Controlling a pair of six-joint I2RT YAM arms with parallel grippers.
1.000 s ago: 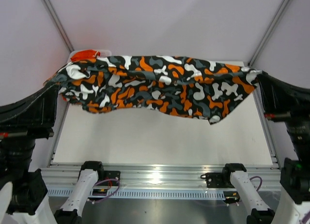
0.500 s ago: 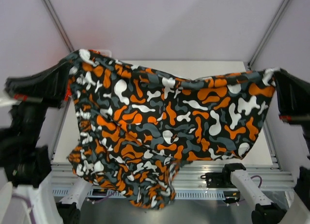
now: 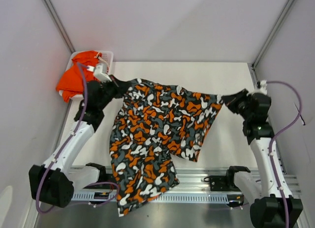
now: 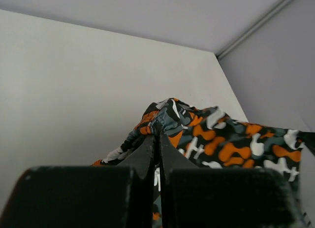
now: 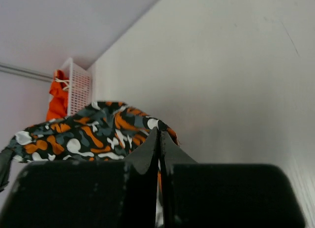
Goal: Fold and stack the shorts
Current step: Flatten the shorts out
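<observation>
Basket [image 3: 107, 56] at the far-left corner of the table [image 3: 197, 73], orange shorts [image 3: 74, 79] draped over it. Patterned shorts [image 3: 157, 134] span between left gripper [image 3: 117, 85] and right gripper [image 3: 227, 99]. Each gripper pinches a top corner, and one leg overhangs the near edge.

White table [image 3: 236, 85], pale walls [image 3: 162, 21] — grey struts [image 3: 55, 18]

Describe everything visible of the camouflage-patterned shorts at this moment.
The soft fabric shorts patterned in orange, black, white and grey blotches are stretched between both arms: the left gripper pinches one upper corner, the right gripper the other, both shut. The cloth sags onto the white table, one part trailing past its near edge.
</observation>
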